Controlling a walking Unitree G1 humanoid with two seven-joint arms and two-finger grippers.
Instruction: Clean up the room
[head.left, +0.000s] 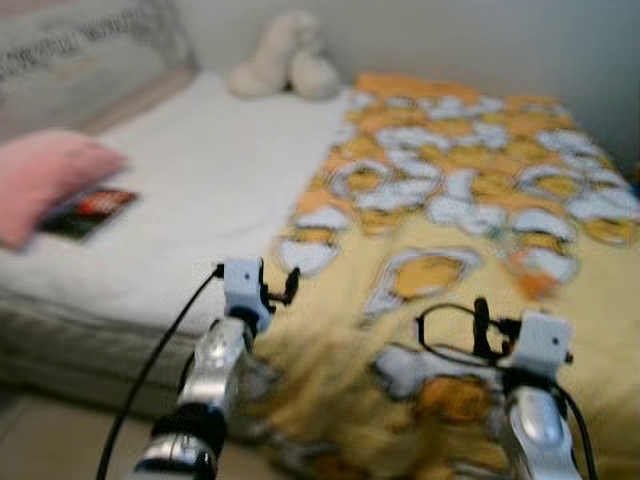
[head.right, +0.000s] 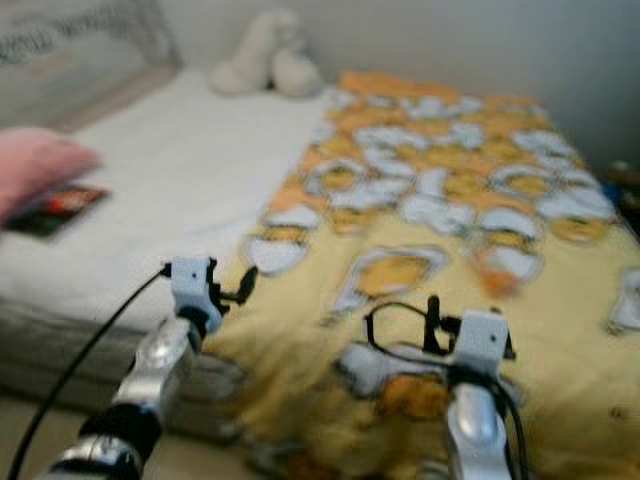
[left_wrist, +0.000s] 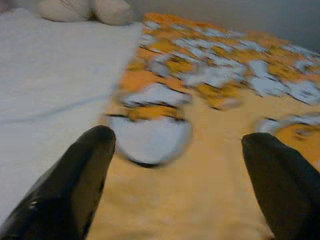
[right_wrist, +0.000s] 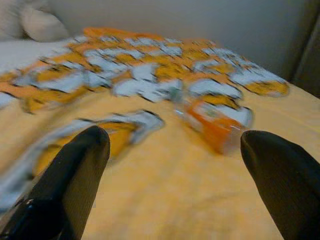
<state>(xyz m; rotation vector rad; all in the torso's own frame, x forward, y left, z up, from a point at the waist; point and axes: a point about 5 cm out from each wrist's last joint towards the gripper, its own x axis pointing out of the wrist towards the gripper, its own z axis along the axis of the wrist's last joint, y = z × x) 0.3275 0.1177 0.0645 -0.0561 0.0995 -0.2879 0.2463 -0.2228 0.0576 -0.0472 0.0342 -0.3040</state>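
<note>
Left eye view is showing both grippers, left (head.left: 283, 287) and right (head.left: 478, 325), hovering with fingers apart over the yellow blanket (head.left: 470, 260); blurred footage is risking a misjudged grab.

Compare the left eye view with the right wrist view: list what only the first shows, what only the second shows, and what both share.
Left eye view alone: the pink pillow, the dark book beside it, and both silver arms with the left gripper and right gripper raised over the bed.

Right wrist view alone: a close look between the open right gripper's fingers, and a dark strip at the picture's edge that is too blurred to identify.

Both: the yellow patterned blanket, the white plush toy, the white sheet and the wall.
</note>
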